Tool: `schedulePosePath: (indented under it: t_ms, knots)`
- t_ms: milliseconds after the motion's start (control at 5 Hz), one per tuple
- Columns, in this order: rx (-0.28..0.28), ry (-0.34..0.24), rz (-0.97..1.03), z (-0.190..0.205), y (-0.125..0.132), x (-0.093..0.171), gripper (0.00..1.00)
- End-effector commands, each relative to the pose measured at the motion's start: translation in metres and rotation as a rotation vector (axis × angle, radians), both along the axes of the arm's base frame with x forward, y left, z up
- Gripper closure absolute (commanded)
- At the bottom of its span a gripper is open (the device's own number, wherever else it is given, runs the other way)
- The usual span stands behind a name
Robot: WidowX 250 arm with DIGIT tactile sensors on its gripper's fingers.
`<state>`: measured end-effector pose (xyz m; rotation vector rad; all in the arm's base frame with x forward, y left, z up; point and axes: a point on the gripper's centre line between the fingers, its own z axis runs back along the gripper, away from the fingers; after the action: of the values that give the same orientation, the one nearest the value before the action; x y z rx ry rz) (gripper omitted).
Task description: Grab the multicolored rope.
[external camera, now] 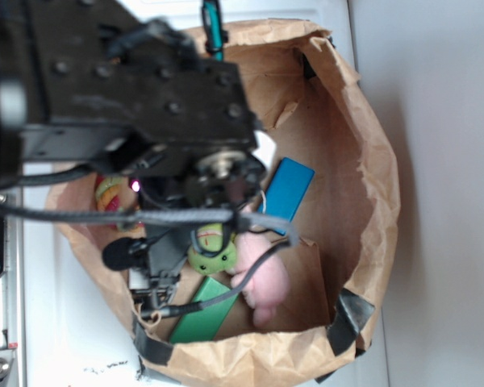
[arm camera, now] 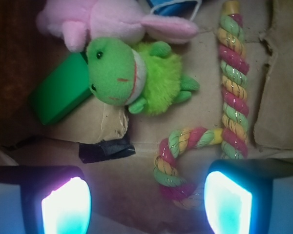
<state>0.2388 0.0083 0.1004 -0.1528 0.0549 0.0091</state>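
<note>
The two-fingered gripper (arm camera: 146,204) hangs wide open, empty; better it centre over the twisted, striped cotton multicolored rope (arm camera: 233,92), beside the fuzzy green plush toy (arm camera: 132,75), before closing.

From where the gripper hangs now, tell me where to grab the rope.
Grip the hooked end of the rope, probably from straight above. It curls between the open gripper fingers and lies flat on bare cardboard, clear of the green plush.

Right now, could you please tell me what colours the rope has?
The multicolored rope is twisted in red-pink, yellow and light green stripes, clearest in the wrist view.
</note>
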Motion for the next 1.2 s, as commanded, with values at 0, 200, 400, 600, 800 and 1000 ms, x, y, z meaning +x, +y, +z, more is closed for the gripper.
schedulePosePath:
  t_ms: [0, 200, 400, 600, 800, 1000]
  knots:
    - [0.046, -0.069, 0.004, 0.002, 0.006, 0.01, 0.0]
    - [0.072, -0.075, -0.026, -0.005, -0.003, 0.006, 0.0]
    - [0.09, -0.064, -0.022, -0.016, -0.003, 0.009, 0.0]
    - [0.101, -0.063, -0.032, -0.023, -0.005, 0.004, 0.0]
    - [0.11, -0.067, -0.051, -0.028, -0.008, 0.003, 0.0]
    - [0.119, -0.062, -0.069, -0.033, -0.014, 0.0, 0.0]
